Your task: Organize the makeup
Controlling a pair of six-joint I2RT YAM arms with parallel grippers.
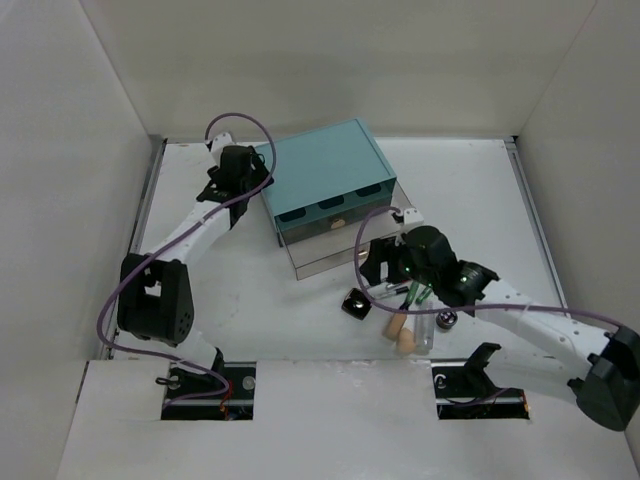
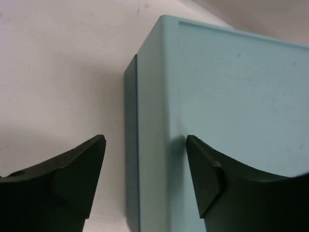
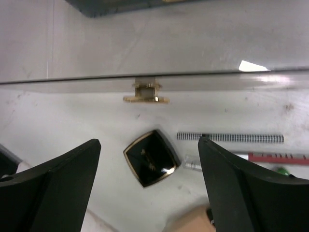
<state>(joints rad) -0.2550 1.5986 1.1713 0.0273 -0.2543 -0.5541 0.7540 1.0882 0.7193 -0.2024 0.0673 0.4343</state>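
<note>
Our right fingers (image 3: pixel 67 179) hang spread above the dark compact (image 3: pixel 149 158) on the desk (image 3: pixel 58 121), just before the open drawer (image 3: pixel 217 82). We should descend centred and pinch opposite edges (it looks slippery). Our left fingers (image 2: pixel 72 174), spread, straddle the teal box (image 2: pixel 231 96).

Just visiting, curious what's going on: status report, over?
Left tool open, straddling a corner of the large teal box. Right tool open above the shiny square black compact. Clear drawer with gold pull stands open; nothing covers the compact.

Compact (image 1: pixel 354 303) before the pulled-out drawer (image 1: pixel 330 258), sponge (image 1: pixel 401 333) to its right, jar (image 1: pixel 447 320) further right, box (image 1: pixel 325 175) behind
</note>
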